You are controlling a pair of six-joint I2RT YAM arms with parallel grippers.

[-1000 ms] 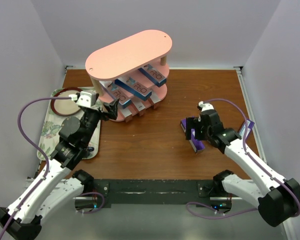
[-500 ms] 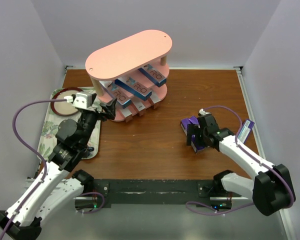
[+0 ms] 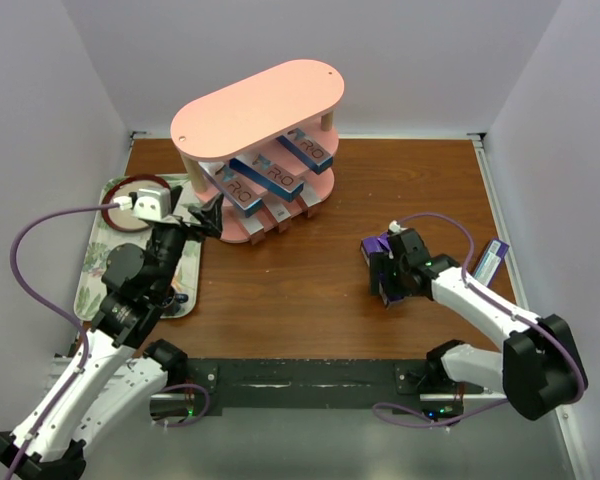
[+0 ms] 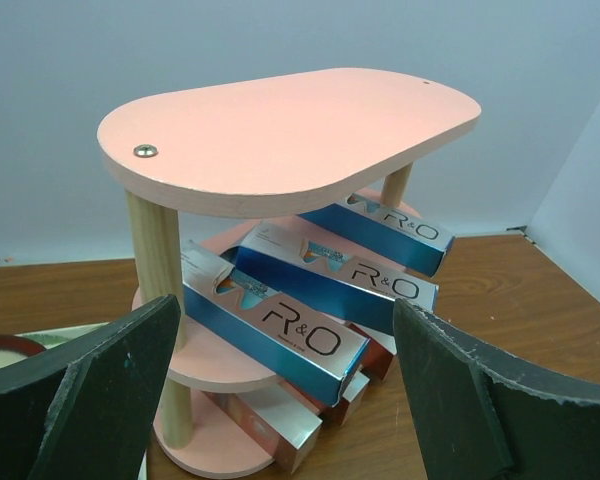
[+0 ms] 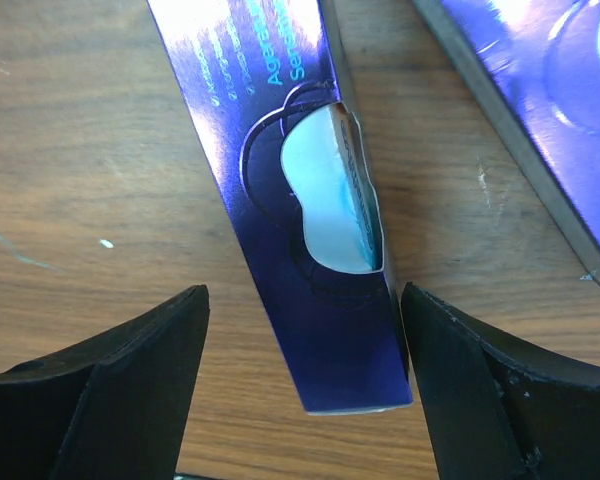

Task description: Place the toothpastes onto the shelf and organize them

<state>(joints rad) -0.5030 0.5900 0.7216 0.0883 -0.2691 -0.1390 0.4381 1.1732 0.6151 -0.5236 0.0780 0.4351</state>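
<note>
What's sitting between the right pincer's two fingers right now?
A purple toothpaste box, lying flat on the wooden table. The right wrist view shows it inside the open right pincer, with a gap of bare wood on one side.

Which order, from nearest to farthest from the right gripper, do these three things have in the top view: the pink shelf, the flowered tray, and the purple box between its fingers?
Seen from the right gripper in the top view:
1. The purple box: directly under it, between the open fingers.
2. The pink shelf: farther back and to the left.
3. The flowered tray: far over on the left side.
</note>
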